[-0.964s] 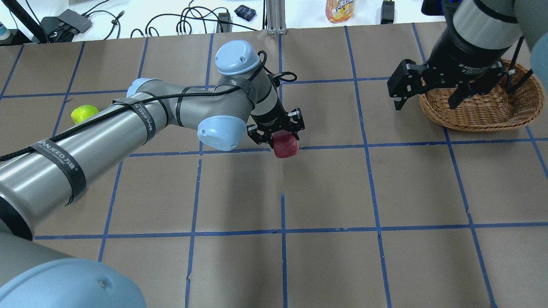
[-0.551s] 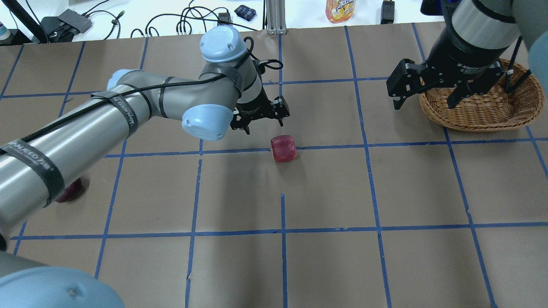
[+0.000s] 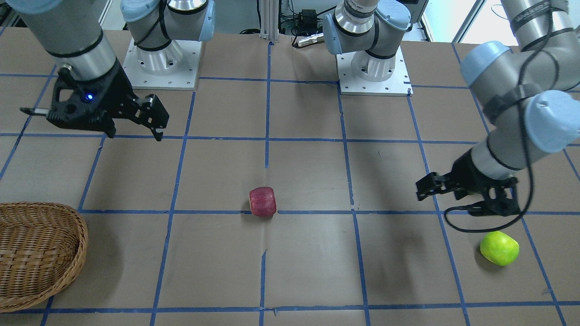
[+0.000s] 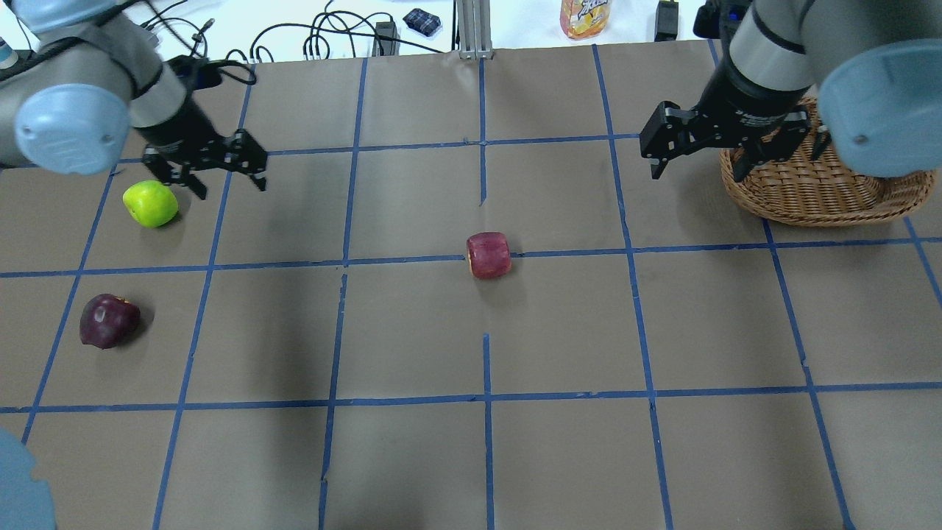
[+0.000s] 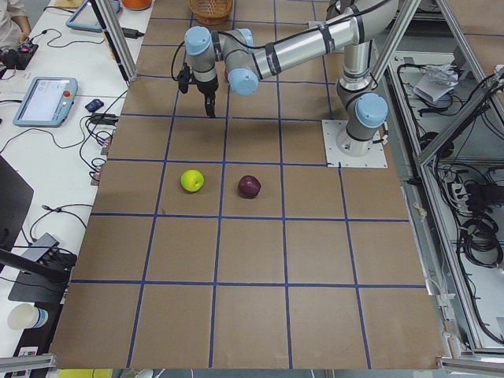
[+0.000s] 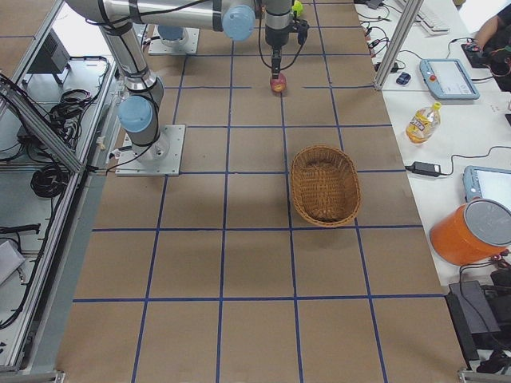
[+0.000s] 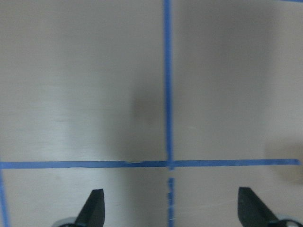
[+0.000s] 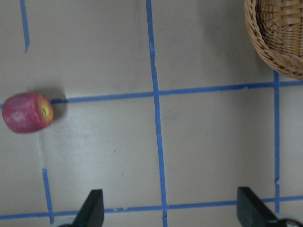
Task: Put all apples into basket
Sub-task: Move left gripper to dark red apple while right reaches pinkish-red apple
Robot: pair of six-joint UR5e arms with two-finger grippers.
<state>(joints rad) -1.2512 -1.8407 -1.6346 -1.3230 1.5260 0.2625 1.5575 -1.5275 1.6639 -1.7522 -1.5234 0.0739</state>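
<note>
Left end effector (image 4: 228, 180) withdrawn, near green apple (image 4: 150, 204)

Looks straight down on the brown table (image 7: 71, 71), crossed by blue tape lines (image 7: 166, 71) meeting at lower centre. Catches the left gripper (image 7: 173, 210) along the bottom edge, dark fingertips (image 7: 93, 208) spread wide apart. Shows a faint shadow (image 7: 144, 106) at mid-frame.
</note>
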